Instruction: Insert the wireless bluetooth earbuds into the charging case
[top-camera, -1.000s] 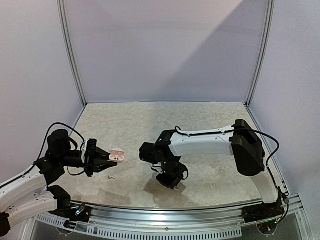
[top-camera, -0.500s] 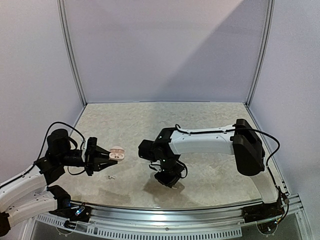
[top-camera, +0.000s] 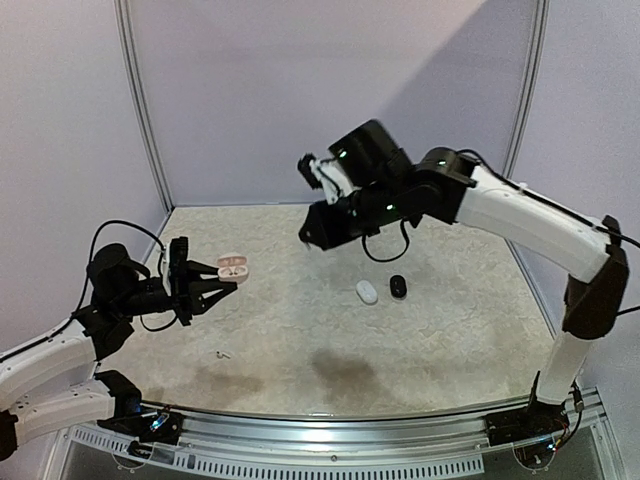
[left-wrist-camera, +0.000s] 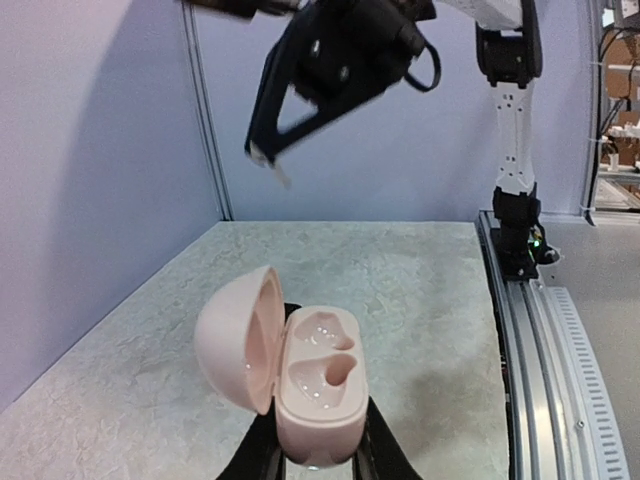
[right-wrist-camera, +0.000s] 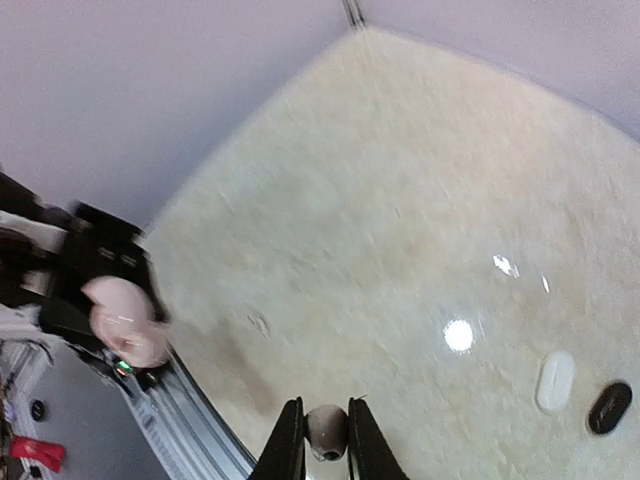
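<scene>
Top view: the left arm reaches in from 8 o'clock, and the left fingers (top-camera: 205, 290) point toward 2 o'clock, clamped on a pink charging case (top-camera: 232, 266) held above the surface (top-camera: 280, 330) with its lid open. The right arm arches high over the middle, and the right fingers (top-camera: 312, 232) aim down toward 7 o'clock, well apart from the pink case. What the right fingers hold cannot be told here. A white case (top-camera: 367, 292) lies closed on the surface at 3 o'clock from the pink one. A black case (top-camera: 398, 286) lies just beside the white one, on its 3 o'clock side. A small pale piece (top-camera: 222, 353), too small to identify, lies on the surface at 6 o'clock from the left fingers.

Left wrist view: the dark left fingers (left-wrist-camera: 262, 450) press both flanks of the charging case (left-wrist-camera: 318, 400) from below. Its lid stands up at 9 o'clock, and two glossy moulded wells face the camera. The right fingers (left-wrist-camera: 268, 125) hang blurred at 11 o'clock, off the case.

Right wrist view: the right fingers (right-wrist-camera: 290, 440) are drawn narrow, pinching a pale earbud (right-wrist-camera: 326, 430) between them, high above the surface. The pink case (right-wrist-camera: 125, 320) sits at 9 o'clock, and the white case (right-wrist-camera: 553, 380) and black case (right-wrist-camera: 608, 407) at 4 o'clock.
</scene>
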